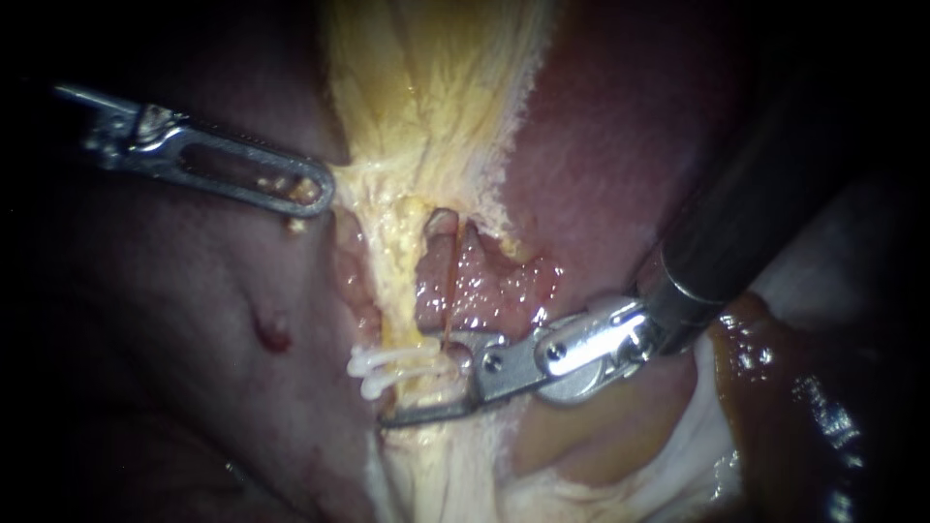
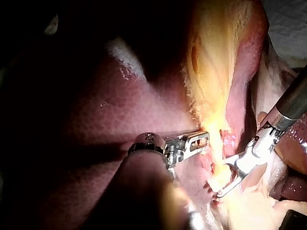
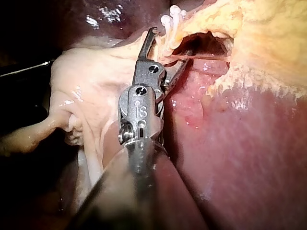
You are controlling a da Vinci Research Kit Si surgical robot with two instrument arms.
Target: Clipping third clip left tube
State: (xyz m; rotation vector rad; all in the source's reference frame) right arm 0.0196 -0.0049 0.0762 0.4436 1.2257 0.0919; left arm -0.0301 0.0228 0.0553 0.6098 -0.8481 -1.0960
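My right instrument comes in from the upper right. Its jaws stand open astride the pale yellow left tube, just below the white clips that sit across it. In the right wrist view one jaw tip hooks past the tube beside the clips, and the jaws show a gap. My left instrument has slotted jaws shut on the edge of the yellow fatty tissue and holds it taut toward the left. A reddish right tube runs beside the left one.
Dark red liver lies to the right and behind, and pink tissue with a small blood spot lies on the left. A thin strand crosses the opening by the right jaws. Glossy brown tissue sits under the right shaft.
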